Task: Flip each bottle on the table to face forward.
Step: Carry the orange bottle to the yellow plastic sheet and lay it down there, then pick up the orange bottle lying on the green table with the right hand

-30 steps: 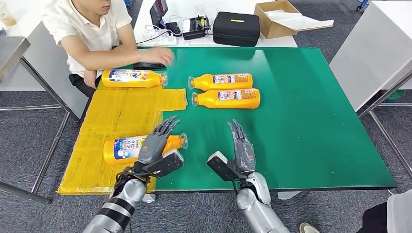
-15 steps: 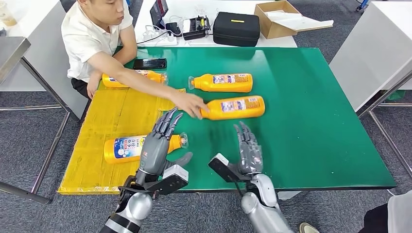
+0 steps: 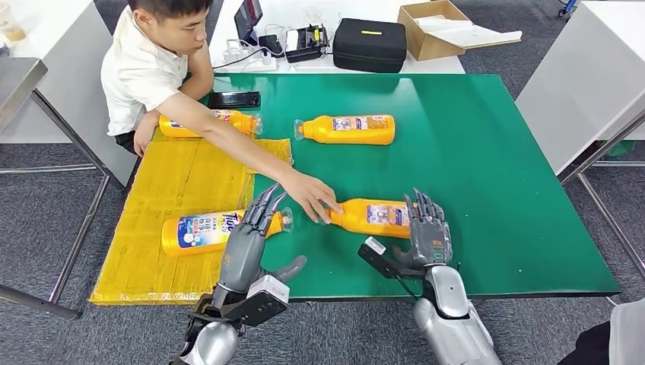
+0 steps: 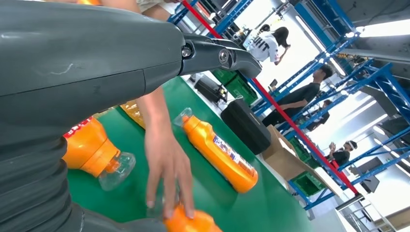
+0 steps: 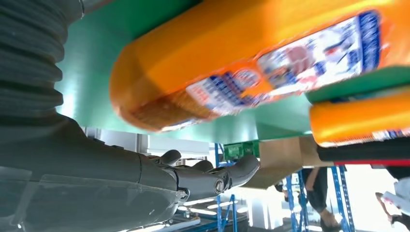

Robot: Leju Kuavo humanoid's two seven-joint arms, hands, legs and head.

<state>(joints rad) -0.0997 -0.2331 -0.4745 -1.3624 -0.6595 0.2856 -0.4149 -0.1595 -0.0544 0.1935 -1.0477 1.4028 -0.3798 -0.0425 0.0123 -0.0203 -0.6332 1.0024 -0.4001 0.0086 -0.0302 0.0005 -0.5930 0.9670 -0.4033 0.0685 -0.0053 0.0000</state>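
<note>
Several orange bottles lie on their sides. One bottle (image 3: pixel 372 216) (image 5: pixel 251 63) lies near the green table's front, and a person's hand (image 3: pixel 310 196) (image 4: pixel 167 164) holds its neck. My right hand (image 3: pixel 428 236) is open with fingers straight, right at that bottle's base end. My left hand (image 3: pixel 246 237) is open, raised over the cap end of a blue-labelled bottle (image 3: pixel 196 231) (image 4: pixel 94 144) on the yellow mat. Another bottle (image 3: pixel 348 129) (image 4: pixel 220 151) lies farther back in the middle. A further bottle (image 3: pixel 228 119) lies at the back left, partly behind the person's arm.
The person sits at the table's far left corner, with an arm stretched across the yellow mat (image 3: pixel 167 190). A black phone (image 3: pixel 233 99) lies near the back edge. A black case (image 3: pixel 370 45) and a cardboard box (image 3: pixel 435 29) sit on the white table behind. The green table (image 3: pixel 502 175) has free room on the right.
The person has dragged one bottle from the middle toward the front edge, up to my right hand. My right hand moved right and forward beside it. My left hand stayed raised over the near-left bottle.
</note>
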